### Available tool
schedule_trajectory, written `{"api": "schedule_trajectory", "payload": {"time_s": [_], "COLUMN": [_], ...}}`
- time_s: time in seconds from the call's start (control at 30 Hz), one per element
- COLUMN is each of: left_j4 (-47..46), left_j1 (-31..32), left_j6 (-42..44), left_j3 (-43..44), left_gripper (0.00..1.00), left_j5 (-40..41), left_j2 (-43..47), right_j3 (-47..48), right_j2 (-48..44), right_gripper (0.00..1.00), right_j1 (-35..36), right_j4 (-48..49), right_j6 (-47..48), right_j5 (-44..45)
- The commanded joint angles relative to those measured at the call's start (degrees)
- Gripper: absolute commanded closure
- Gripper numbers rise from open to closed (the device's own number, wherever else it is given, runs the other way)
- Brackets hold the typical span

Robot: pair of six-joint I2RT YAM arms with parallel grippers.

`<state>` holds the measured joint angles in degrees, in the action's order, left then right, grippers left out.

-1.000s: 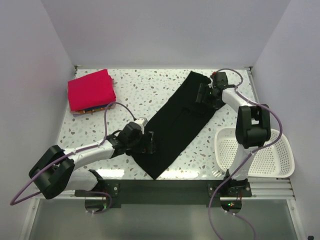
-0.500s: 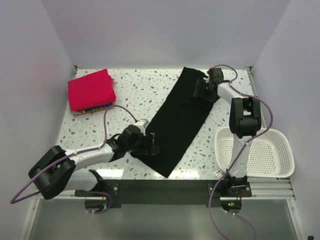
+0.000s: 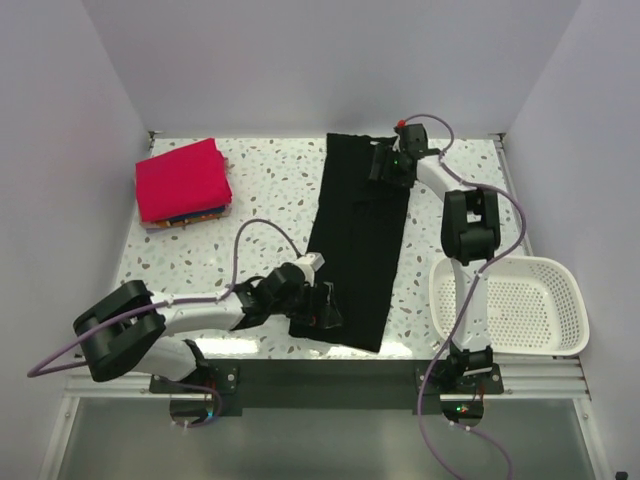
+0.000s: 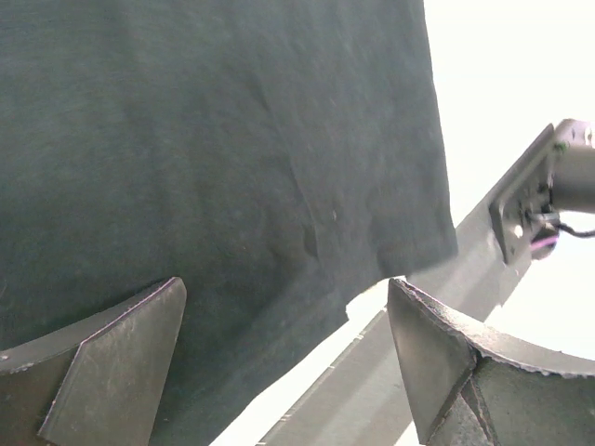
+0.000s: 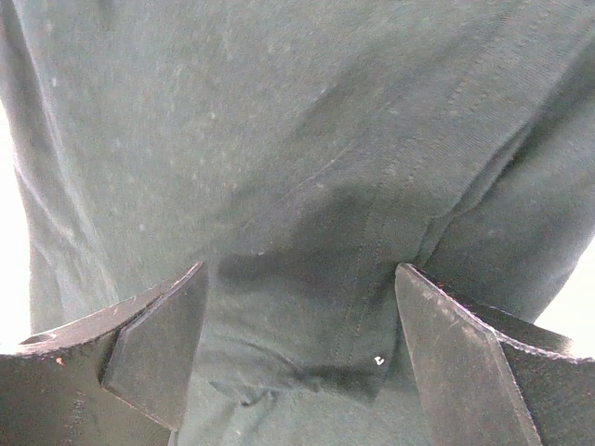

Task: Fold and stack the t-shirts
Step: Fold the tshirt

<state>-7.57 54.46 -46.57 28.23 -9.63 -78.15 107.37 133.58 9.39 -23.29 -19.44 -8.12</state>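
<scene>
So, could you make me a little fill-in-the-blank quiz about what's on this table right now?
1. The long shirt laid out flat is ____ in colour.
2. The white mesh basket sits on the ____ side of the table.
3. The right gripper is at that shirt's far end, and the left gripper is at its ____ end.
4. The pinkish-red shirt tops a pile in the far ____ corner.
Missing words: black; right; near; left.
</scene>
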Motion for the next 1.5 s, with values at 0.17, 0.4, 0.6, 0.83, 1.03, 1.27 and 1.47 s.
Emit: {"api": "schedule_trajectory", "payload": {"time_s": [0.17,0.4,0.6,0.83,1.03,1.27,1.47], "left_j4": [18.98,27.17,28.84,26.47,30.15,28.84,26.91], "left_j1": [6.80,6.72,6.37,5.48,5.40,5.40,5.40], "left_j6": [-4.59,-1.25,0.86,1.74,0.60,-2.38,-4.75], "left_j3": [3.58,12.18,13.53,8.51,5.96,0.61,-2.82], "left_gripper": [0.04,0.00,0.00,0.00,0.00,0.07,0.15], "left_j5": [4.52,17.07,23.33,20.97,22.37,19.91,18.24], "left_j2": [-3.33,2.03,7.74,11.61,15.30,19.79,20.49], "right_j3": [3.36,1.96,-0.75,-30.57,-53.80,-62.98,-70.45], "right_j2": [6.87,-3.22,-19.47,-44.96,-65.18,-73.99,-76.80], "right_gripper": [0.14,0.12,0.09,0.10,0.11,0.13,0.16], "right_j1": [3.62,3.80,3.80,7.30,17.40,32.44,37.63], "right_j4": [-3.52,-3.51,-7.29,-10.02,-14.59,-22.66,-21.72], "right_j6": [0.46,2.74,5.47,2.57,-6.91,-20.89,-28.27], "right_j5": [-1.37,-1.98,-0.76,3.45,6.98,10.40,9.44]}}
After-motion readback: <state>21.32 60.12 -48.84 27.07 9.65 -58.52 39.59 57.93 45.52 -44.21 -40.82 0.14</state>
